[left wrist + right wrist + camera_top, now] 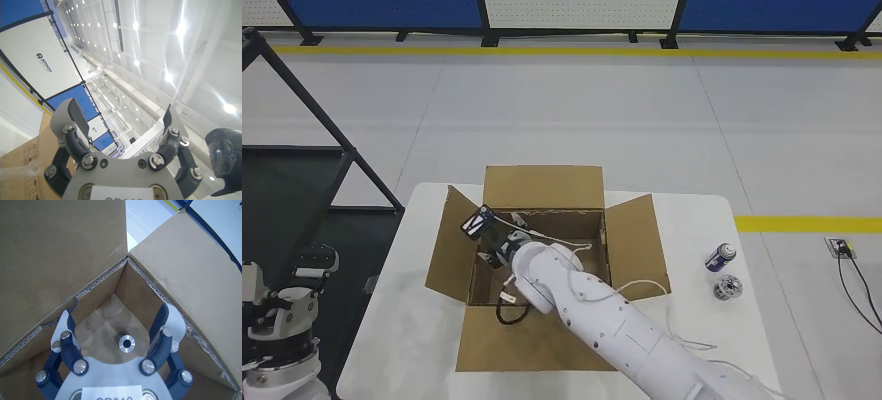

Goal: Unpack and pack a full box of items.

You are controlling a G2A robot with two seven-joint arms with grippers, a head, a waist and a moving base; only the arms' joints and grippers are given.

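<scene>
Top view: a cardboard box (542, 185) stands on the white table (407, 310) with all four flaps folded outward. One arm (592, 310) reaches into the box's left rear corner; the right wrist view looks into a box corner, so this is the right arm. On the table beyond the right-hand flap stand a small blue-and-white can (720, 257) and, just beside it on the near side, a metal part (726, 288); the two are apart from the box.

Right wrist view: this supplies what the arm hides from above. The right gripper (115, 310) is inside the box (56, 247), jaws spread wide and holding nothing. Below it, on the box floor near the corner, a short metal cylinder (127, 344) stands upright with its bored end facing up. Neither finger touches it.

Left wrist view: the left gripper (121, 106) points up toward the ceiling lights, jaws spread and empty. The printed outer side of a cardboard box (22, 157) lies beside it; whether they touch cannot be told
</scene>
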